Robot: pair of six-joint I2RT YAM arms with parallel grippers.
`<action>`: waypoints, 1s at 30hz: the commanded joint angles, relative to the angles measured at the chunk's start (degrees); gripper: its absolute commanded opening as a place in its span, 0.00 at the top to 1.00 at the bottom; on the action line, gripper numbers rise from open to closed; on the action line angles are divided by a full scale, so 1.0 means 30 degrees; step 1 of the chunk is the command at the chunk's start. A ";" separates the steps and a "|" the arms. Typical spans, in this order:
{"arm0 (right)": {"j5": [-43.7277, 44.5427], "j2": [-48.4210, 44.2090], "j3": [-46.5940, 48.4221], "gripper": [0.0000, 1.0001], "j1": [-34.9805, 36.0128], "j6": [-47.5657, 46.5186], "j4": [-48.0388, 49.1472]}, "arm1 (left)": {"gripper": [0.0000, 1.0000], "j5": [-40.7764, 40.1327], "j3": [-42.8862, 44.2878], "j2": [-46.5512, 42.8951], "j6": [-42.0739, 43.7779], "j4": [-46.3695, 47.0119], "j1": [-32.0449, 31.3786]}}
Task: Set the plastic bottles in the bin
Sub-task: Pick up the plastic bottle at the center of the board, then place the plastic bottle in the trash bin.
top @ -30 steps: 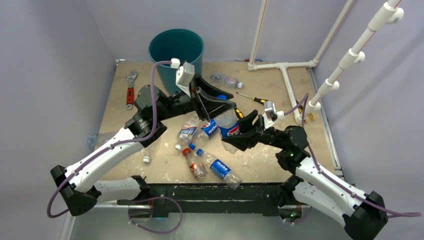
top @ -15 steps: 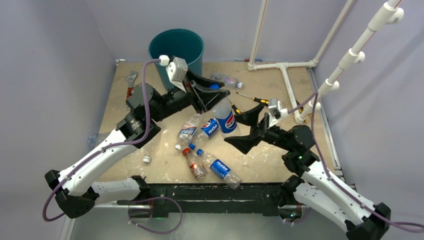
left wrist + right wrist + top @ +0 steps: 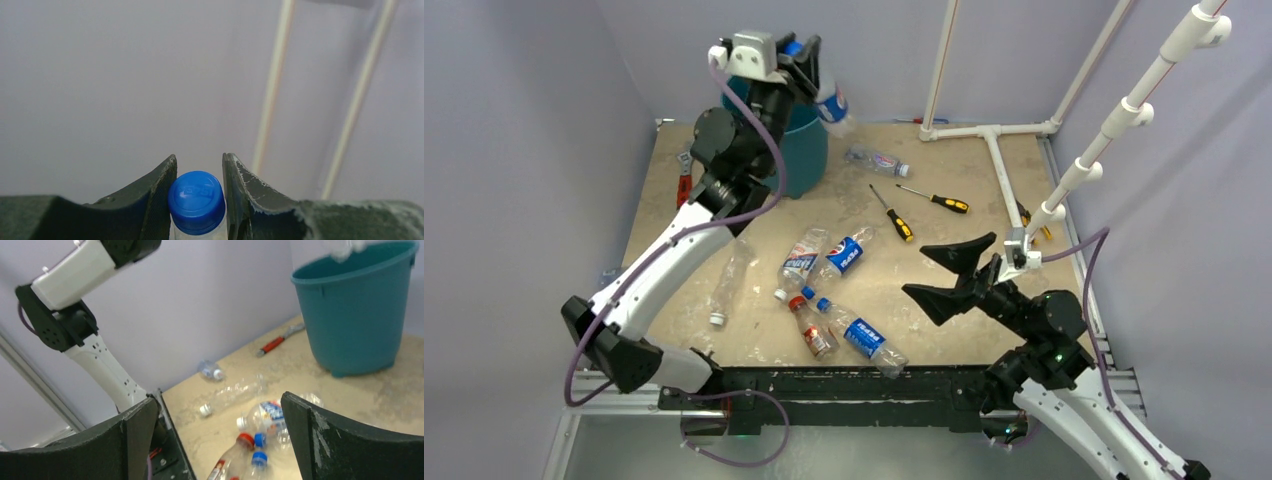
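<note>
One red-handled wrench point(image 3: 686, 172) lies at the far left of the counter point(image 3: 964, 170), just left of the bin point(image 3: 802, 150). Nearer along the left side, a clear, label-free bottle point(image 3: 728, 286) lies by itself with its white cap toward the near edge. The left arm reaches up and far, and the left fingers point(image 3: 809, 66) are closed narrow on the neck of a blue-capped Pepsi bottle point(image 3: 832, 104); the wrist view shows its blue cap point(image 3: 196, 200) pinched between the two dark pads. This bottle hangs raised above the bin's rim on the right side, tilted, and is not inside the bin; the right wrist view shows its crumpled base over the bin's mouth. On the middle of the counter four more bottles are clustered: a pale-labelled one point(image 3: 802, 259) touching a Pepsi one point(image 3: 845, 252), and nearer, a red-capped, red-labelled one point(image 3: 810, 327) beside a blue-labelled one point(image 3: 861, 336). Another small bottle point(image 3: 876, 160) lies far, to the right of the bin. Two yellow-and-black screwdrivers point(image 3: 892, 213) point(image 3: 936, 199) lie apart just right of the middle. The right fingers point(image 3: 956, 251) are spread wide and hold nothing, hovering over the near right of the counter, pointing left. White pipe framing point(image 3: 996, 150) rests on the far right.
</note>
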 commanded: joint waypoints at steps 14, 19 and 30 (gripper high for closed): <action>0.1808 -0.1719 -0.2050 0.01 0.0041 0.0557 -0.1650 | 1.00 -0.4026 0.6969 0.7741 0.4651 0.3014 0.3694; 0.1866 -0.1585 -0.2296 0.02 0.0049 0.0360 -0.1493 | 1.00 -0.4232 0.5410 0.8583 0.3239 0.2959 0.4522; 0.1579 -0.1103 -0.2587 0.02 0.0049 0.0237 -0.1050 | 0.27 -0.3024 0.3408 0.9014 0.1192 0.1386 0.5157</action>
